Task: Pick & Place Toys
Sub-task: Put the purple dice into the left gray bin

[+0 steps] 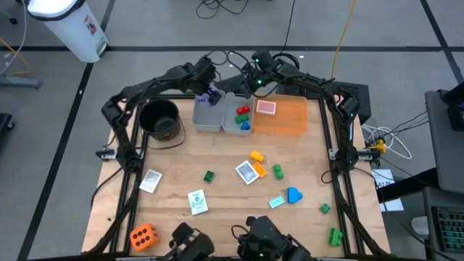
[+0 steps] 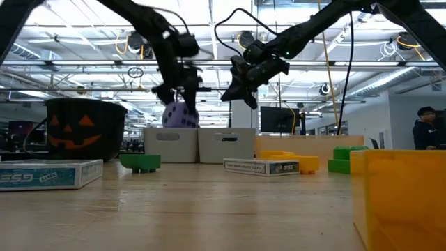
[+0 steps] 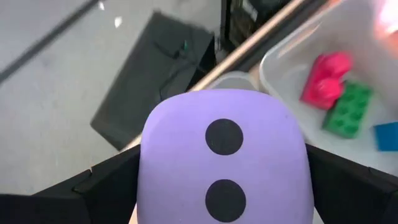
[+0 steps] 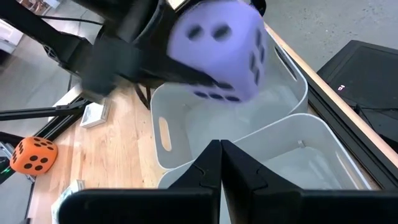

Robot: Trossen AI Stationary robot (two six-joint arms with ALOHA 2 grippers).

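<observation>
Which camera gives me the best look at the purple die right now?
The right wrist view: it shows most of the purple die, between the left claw's fingers above the left grey bin. The left wrist view fills with one two-dot face; the low view shows it small; the high view mostly hides it.

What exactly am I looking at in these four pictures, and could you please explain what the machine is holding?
It is a robot with two dark arms at a wooden table. One picture looks straight down, one looks level across the tabletop, and two come from cameras on the wrists. The left tool hangs above the left grey bin with a purple die between its wide-spread fingers. The right tool, shut and empty, hovers above the bins. The right grey bin holds red, green and blue bricks. Scattered on the table are an orange die, picture cards, small bricks, a black pumpkin bucket and an orange tray.
</observation>
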